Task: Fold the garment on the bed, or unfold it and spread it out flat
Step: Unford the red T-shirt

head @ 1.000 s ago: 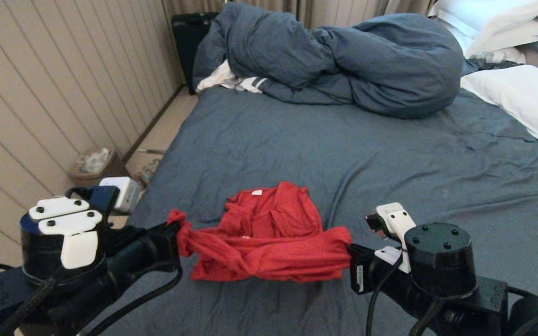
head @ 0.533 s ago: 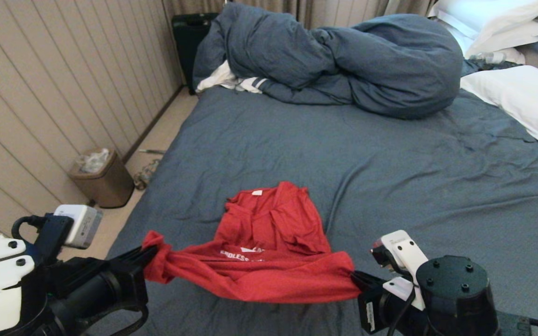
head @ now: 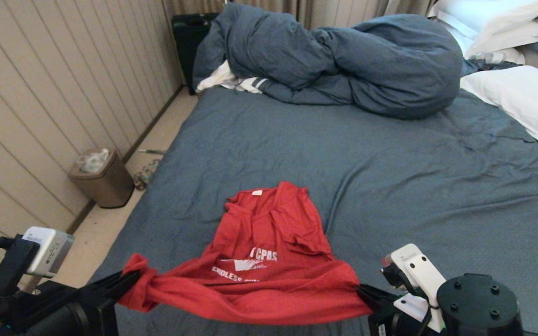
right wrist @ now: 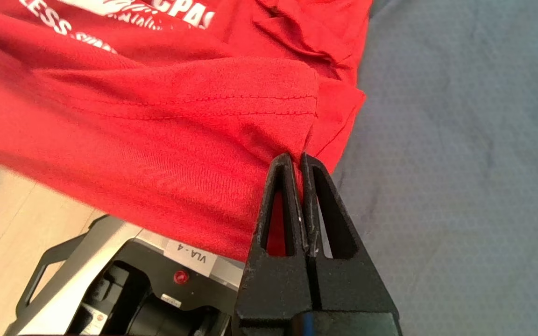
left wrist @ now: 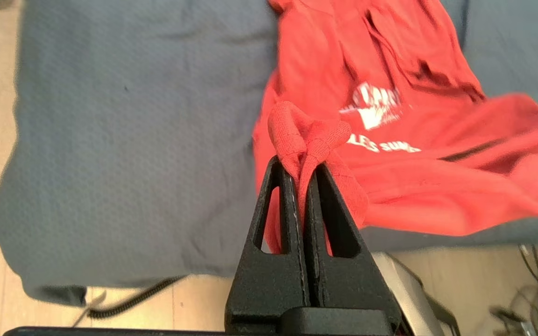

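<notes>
Bed point(head: 390, 163) sheet wrinkled. Garment point(head: 259, 275) hem stretched crosswise at near edge: left gripper point(left wrist: 300, 168) and right gripper point(right wrist: 300, 161) fingers clamped on opposite corners; collar lies away.

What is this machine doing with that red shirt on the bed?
The robot is spreading a red short-sleeved T-shirt with white lettering out on the bed with the dark blue-grey sheet. The left end effector is shut on one bottom corner, and the right end effector is shut on the other. The hem is stretched between them near the bed's front edge, while the collar end lies on the sheet. The shirt is partly opened, with wrinkles in its upper part.
</notes>
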Robot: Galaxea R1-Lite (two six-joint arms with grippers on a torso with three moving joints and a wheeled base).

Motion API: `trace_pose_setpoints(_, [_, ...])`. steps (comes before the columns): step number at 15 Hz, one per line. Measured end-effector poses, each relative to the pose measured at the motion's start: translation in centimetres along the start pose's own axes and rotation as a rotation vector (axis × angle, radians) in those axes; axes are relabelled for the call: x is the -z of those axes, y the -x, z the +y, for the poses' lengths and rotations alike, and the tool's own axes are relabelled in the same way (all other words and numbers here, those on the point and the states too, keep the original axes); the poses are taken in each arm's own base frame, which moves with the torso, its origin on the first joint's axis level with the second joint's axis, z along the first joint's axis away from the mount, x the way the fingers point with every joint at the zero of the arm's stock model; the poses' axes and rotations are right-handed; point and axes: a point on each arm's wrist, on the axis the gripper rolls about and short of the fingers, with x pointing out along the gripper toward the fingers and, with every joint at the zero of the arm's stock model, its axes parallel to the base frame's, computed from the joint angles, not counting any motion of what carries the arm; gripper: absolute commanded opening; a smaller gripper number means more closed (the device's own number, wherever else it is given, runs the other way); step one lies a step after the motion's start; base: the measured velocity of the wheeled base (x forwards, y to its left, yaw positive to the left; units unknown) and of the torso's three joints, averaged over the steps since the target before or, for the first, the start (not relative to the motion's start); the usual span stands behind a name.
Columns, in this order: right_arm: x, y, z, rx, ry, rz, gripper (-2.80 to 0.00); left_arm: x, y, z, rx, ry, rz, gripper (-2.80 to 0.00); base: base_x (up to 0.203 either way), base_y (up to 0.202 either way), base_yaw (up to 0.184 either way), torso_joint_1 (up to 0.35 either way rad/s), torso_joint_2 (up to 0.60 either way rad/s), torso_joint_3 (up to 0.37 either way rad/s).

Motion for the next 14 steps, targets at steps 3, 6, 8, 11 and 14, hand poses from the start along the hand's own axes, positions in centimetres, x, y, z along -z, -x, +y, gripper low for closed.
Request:
trace_pose_setpoints(3, [0.0,0.4,0.1,-0.015,0.027,-0.007,0.00,-0.4,0.7,-0.1,0.029,0.005,-0.025,0.00,0.000,0.000,0.000,0.000,0.00,0.000])
trace_pose_setpoints(6, [-0.8,0.5,0.4,-0.034,0.028,-0.040,0.00,-1.2,1.3,-0.2,0.052,0.014,-0.057,0.00,0.000,0.000,0.000,0.000,0.00,0.000])
trace_pose_setpoints(8, [-2.1,0.2,0.7,-0.034,0.030,-0.076,0.00,-2.5,1.5,-0.5,0.060,0.021,-0.079,0.00,0.000,0.000,0.000,0.000,0.00,0.000])
trace_pose_setpoints(11, [-5.6,-1.5,0.2,0.022,-0.015,-0.130,-2.80,-5.8,0.9,-1.7,0.092,0.042,-0.120,-2.80,0.000,0.000,0.000,0.000,0.00,0.000])
trace_pose_setpoints(14, [-10.0,-4.6,-0.7,0.086,-0.060,-0.167,-2.80,-8.9,-2.6,-3.2,0.083,0.065,-0.113,-2.80,0.000,0.000,0.000,0.000,0.00,0.000])
